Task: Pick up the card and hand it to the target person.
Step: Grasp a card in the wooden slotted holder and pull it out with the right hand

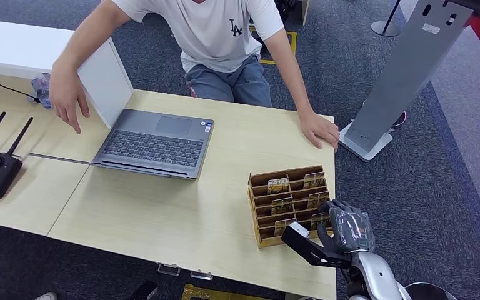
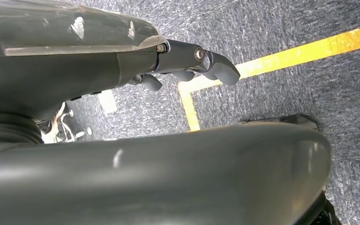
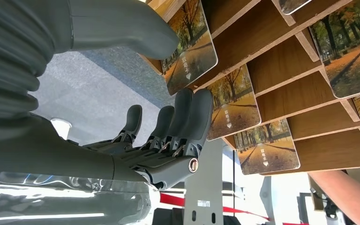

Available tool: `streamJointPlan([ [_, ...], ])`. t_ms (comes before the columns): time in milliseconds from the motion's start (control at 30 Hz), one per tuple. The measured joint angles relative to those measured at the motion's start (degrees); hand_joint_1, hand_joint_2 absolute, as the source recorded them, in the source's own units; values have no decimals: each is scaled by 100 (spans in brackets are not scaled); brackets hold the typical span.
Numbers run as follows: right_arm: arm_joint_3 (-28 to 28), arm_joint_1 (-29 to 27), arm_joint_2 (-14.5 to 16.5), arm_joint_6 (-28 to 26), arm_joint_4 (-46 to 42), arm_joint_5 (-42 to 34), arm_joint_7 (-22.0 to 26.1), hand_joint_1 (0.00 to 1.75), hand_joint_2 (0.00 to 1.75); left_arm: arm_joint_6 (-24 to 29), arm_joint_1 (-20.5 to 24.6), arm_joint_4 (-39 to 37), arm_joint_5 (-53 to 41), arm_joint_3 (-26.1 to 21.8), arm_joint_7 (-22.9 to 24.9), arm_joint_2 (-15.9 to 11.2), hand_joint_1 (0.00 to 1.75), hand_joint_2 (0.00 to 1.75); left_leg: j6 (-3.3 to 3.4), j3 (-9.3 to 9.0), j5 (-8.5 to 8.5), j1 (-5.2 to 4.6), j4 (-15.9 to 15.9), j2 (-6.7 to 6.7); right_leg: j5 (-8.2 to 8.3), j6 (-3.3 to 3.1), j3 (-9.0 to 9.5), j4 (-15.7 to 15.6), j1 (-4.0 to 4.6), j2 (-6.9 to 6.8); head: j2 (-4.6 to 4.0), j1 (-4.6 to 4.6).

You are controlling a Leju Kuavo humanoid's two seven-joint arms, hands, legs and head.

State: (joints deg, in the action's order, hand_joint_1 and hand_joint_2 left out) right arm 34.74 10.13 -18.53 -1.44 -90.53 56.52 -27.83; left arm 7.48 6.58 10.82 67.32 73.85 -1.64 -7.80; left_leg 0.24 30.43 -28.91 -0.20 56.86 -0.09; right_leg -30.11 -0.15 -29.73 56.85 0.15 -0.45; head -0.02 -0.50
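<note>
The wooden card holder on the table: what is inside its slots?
The wooden card holder has stepped slots holding cards printed with autumn trees. The right hand covers its near right corner, so the slots there cannot be seen fully.

The left hand reaches from the upper left of the frame, its dark fingers extended, holding nothing, above grey carpet crossed by yellow tape at upper right.

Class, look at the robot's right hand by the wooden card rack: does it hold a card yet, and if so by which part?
Nothing is held yet: the right hand is at the nearest card, thumb and fingers either side, not gripping it.
</note>
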Motion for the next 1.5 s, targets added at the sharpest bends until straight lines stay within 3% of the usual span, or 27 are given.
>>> streamJointPlan([
  [633, -5, -31, 1, -3, 19, 23, 4, 78, 175, 0, -1, 0, 0, 0, 16, 0, 0, 0, 0, 1, 0, 0, 0, 0, 0, 0, -1, 0, 0, 0, 0, 0],
  [933, -8, -44, 28, -16, 144, -70, 97, 86, 175, 0, -1, 0, -9, 1, 16, 0, 0, 0, 0, 1, 0, 0, 0, 0, 0, 0, -1, 0, 0, 0, 0, -1],
  [1100, -8, -47, 38, -27, 234, -137, 153, 101, 175, 0, -1, 0, -10, 0, 16, 0, 0, 0, 0, 1, 0, 0, 0, 0, 0, 0, -1, 0, 0, 0, 0, 0],
  [1500, -10, -15, 86, -94, 381, -208, 168, 165, 175, 0, -1, 0, -9, 0, 16, 0, 0, 0, 0, 0, 0, 0, 0, 0, 0, 0, -1, 0, 0, 0, 0, -1],
])
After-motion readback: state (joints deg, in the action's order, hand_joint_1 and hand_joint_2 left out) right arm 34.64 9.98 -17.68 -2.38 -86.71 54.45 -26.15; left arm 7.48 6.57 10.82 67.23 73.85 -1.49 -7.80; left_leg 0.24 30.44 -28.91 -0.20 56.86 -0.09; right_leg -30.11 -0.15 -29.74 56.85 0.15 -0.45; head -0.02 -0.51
